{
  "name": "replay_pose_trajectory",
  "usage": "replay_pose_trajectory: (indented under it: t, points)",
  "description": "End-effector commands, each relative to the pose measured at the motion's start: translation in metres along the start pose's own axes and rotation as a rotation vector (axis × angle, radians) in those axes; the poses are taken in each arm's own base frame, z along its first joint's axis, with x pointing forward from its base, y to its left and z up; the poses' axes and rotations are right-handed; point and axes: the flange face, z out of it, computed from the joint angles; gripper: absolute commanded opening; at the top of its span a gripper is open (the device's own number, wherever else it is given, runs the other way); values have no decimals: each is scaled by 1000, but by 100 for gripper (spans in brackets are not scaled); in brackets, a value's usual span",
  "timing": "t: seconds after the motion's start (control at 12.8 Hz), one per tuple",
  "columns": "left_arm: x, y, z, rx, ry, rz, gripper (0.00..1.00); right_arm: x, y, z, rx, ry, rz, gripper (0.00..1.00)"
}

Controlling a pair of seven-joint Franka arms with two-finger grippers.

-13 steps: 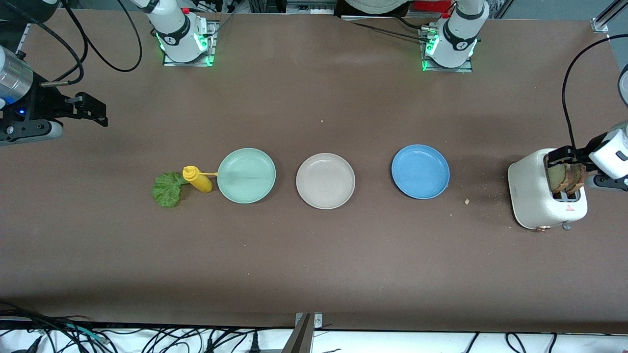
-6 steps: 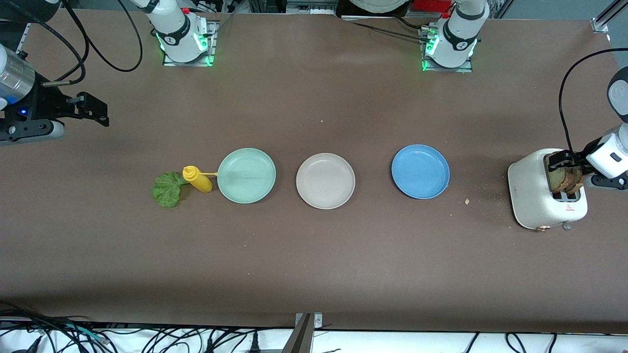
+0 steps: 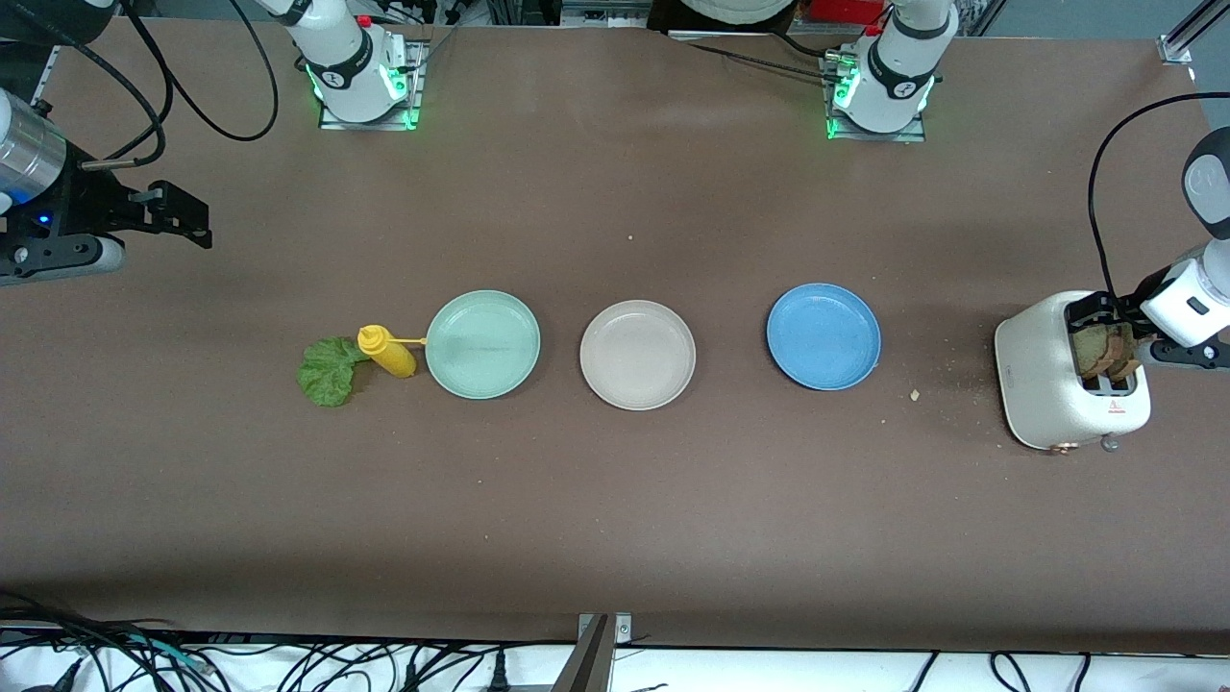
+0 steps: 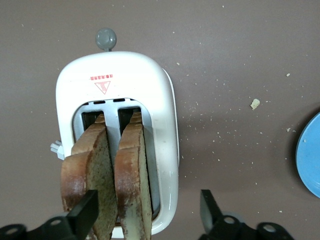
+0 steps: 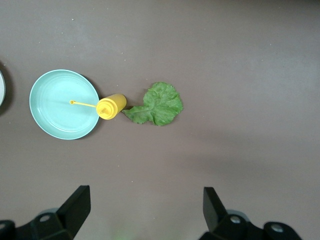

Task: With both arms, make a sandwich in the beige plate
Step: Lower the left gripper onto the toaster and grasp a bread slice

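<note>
Two browned bread slices stand upright in the slots of a white toaster at the left arm's end of the table. My left gripper hangs open right over them: one finger overlaps the outer slice, the other stands off the toaster's side. The beige plate sits bare at the table's middle. A green lettuce leaf lies toward the right arm's end. My right gripper waits open and holds nothing, above the table at that end.
A yellow squeeze bottle lies between the lettuce and a mint-green plate. A blue plate lies between the beige plate and the toaster. Crumbs are scattered near the toaster.
My left gripper has settled lower over the toaster's bread, and its fingers have drawn in a little. The right arm has not moved.
</note>
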Motion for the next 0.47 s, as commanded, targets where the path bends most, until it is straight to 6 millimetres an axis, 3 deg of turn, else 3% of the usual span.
replay_pose_trajectory:
  t: [0.0, 0.16, 0.39]
  points:
    - [-11, 5, 12, 20, 25, -28, 46, 1, 1, -6, -1, 11, 11, 100]
    - [-14, 5, 13, 18, 14, -36, 0, 1, 1, -6, -1, 11, 11, 100]
    - [-11, 7, 7, 29, 15, -33, 0, 1, 1, -6, -1, 11, 11, 100]
